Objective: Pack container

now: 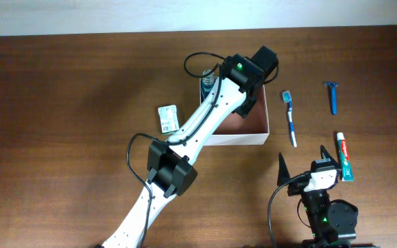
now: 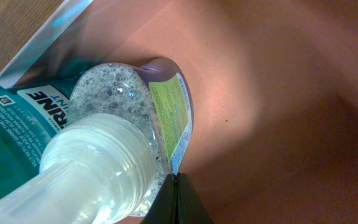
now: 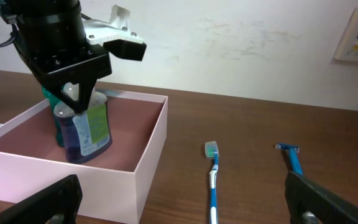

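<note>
While the left arm reaches diagonally across the table into the container at mid-table, its forearm hides the box's left half from above. The left jaws are shut beside the neck of an upright purple bottle, close beside a teal bottle in the far-left corner. A flat white packet lies just left of the container; a toothbrush, razor and toothpaste lie to its right. The right jaws stand wide, near the front edge.
</note>
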Motion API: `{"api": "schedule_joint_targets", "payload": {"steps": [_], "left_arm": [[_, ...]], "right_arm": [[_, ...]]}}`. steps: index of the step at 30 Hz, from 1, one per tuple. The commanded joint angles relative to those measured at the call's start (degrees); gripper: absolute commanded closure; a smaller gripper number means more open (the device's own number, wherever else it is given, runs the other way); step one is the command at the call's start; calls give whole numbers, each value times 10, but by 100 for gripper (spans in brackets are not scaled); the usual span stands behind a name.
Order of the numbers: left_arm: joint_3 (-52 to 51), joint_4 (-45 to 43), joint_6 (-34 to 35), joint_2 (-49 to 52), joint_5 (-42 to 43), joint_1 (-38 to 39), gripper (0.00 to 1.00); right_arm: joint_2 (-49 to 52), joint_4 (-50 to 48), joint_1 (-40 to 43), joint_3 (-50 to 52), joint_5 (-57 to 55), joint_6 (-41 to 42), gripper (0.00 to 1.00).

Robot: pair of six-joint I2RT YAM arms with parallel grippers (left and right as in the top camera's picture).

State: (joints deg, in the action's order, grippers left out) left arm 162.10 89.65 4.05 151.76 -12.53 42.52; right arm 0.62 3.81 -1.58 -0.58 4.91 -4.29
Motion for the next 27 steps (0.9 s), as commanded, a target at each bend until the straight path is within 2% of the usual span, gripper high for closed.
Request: {"api": "schedule_joint_targets", "payload": {"steps": [1,8,27], "left_arm": [[4,2,-2,3,-11,3,99],[4,-3,6,3,-62,3,99],[3,-82,6,3,-62,3,99]], "right_arm": [[-4,3,2,3,-7,3,2],[-4,3,2,3,-7,3,2],[-4,3,2,3,-7,3,2]]}}
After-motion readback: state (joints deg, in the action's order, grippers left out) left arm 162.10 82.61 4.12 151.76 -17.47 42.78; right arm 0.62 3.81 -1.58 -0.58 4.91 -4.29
